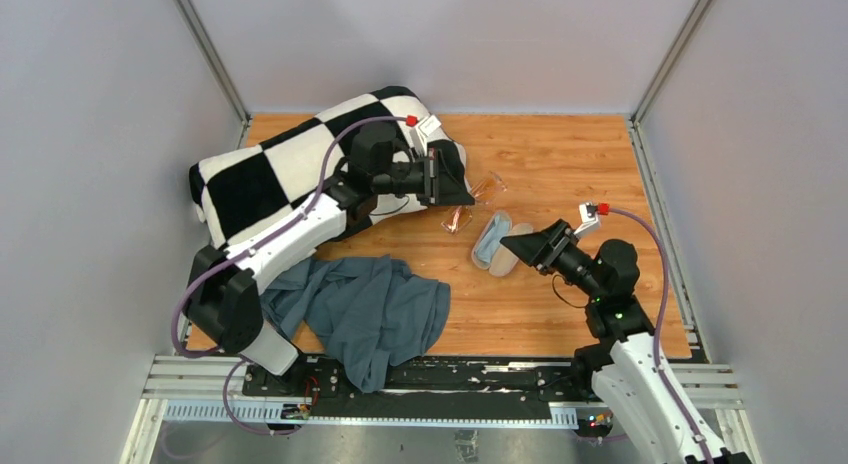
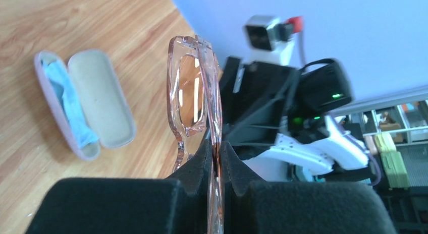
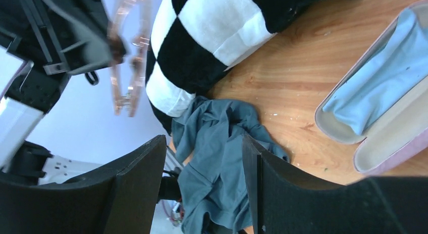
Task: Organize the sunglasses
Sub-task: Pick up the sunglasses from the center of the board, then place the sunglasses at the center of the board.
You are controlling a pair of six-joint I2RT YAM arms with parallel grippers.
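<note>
L gripper (image 2: 214, 145) clenched on sunglasses (image 2: 189, 95), carry step; next prob hand over to R gripper; R gripper (image 3: 204, 140) released, empty.

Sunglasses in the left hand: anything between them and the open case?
Nothing lies between the sunglasses and the glasses case. A light-blue cloth fills one half of it, though, and the open right hand sits close beside it.
</note>
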